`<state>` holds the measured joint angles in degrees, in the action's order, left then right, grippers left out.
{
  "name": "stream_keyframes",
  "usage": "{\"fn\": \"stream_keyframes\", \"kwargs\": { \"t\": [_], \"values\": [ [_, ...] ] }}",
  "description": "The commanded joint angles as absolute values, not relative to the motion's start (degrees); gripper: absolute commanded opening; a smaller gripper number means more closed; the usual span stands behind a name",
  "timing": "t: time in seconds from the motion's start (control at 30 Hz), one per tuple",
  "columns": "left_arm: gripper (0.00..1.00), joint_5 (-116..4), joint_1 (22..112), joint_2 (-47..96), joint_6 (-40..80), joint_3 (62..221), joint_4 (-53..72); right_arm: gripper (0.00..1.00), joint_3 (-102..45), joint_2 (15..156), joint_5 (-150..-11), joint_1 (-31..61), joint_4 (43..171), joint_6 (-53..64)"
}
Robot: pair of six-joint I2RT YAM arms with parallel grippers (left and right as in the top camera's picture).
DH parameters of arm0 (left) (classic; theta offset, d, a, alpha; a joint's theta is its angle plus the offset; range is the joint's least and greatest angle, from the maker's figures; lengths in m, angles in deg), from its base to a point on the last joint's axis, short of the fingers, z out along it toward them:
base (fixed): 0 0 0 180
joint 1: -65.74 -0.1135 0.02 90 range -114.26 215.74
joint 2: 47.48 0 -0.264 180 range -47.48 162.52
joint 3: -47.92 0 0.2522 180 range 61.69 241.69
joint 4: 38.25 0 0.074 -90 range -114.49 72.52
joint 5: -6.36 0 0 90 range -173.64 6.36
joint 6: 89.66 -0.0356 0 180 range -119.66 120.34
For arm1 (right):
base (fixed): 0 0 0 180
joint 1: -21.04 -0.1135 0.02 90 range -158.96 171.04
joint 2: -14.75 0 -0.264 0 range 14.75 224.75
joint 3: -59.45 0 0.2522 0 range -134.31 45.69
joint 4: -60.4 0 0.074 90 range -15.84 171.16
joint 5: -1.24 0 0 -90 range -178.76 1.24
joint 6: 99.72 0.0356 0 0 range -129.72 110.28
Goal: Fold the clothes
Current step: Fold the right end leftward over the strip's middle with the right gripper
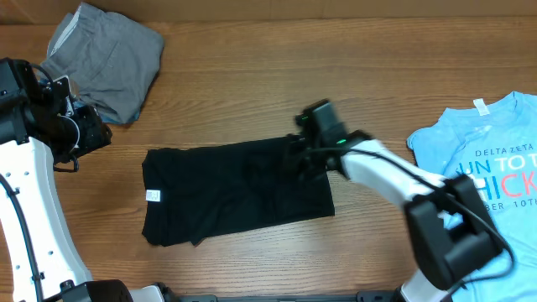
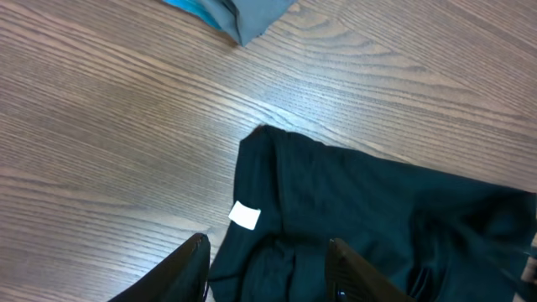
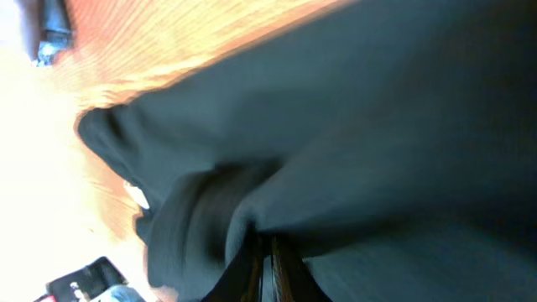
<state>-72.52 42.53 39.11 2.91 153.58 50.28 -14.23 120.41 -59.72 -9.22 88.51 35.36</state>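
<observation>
- The black T-shirt (image 1: pixel 235 193) lies mostly flat in the middle of the wooden surface (image 1: pixel 252 84), stretched out left to right as a rough rectangle.
- Its white tag (image 1: pixel 153 195) shows near the shirt's left edge.
- The right end effector (image 3: pixel 265 254) is down at the shirt's upper right corner. Its fingers are pressed together on a raised fold of the black fabric, and the cloth bunches up toward the fingertips.
- The left end effector (image 2: pixel 267 245) sits over bare wood, off the shirt's left side. Its two fingers stand apart with nothing between them, and they point toward the tag end of the shirt.
- A grey garment (image 1: pixel 105 59) lies crumpled at the far left corner of the surface, well apart from the black shirt.
- A light-blue printed tee (image 1: pixel 482 168) is spread at the right edge, partly covered by the right arm's base.
</observation>
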Motion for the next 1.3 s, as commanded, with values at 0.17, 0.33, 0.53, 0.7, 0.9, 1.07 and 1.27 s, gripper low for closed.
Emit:
{"fn": "stream_keyframes", "kwargs": {
  "t": [0.17,0.33,0.53,0.7,0.9,1.07,1.27],
  "values": [
    [0.48,-71.78,42.91,38.71,1.60,154.52,50.30,0.12,-15.60,122.47,-55.15,-11.43,69.77,38.13],
    [0.49,-71.78,42.91,38.71,1.60,154.52,50.28,0.21,-20.63,117.07,-50.13,-5.81,87.02,26.46],
    [0.51,-71.78,42.91,38.71,1.60,154.52,50.30,0.37,-24.89,111.04,-55.06,-3.45,118.14,12.89],
    [0.53,-71.80,42.91,38.71,1.60,154.52,50.28,0.41,-24.06,111.63,-61.95,-8.57,127.04,11.01],
    [0.54,-71.80,42.91,38.73,1.57,154.52,50.28,0.47,-23.21,114.05,-78.01,-19.95,127.06,10.79],
    [0.54,-71.76,42.91,38.73,1.57,154.52,50.39,0.49,-23.21,117.46,-87.74,-24.74,124.79,10.55],
    [0.55,-71.78,42.91,38.76,1.57,154.52,50.34,0.49,-23.21,121.68,-87.06,-26.34,123.61,8.52]
  ]
}}
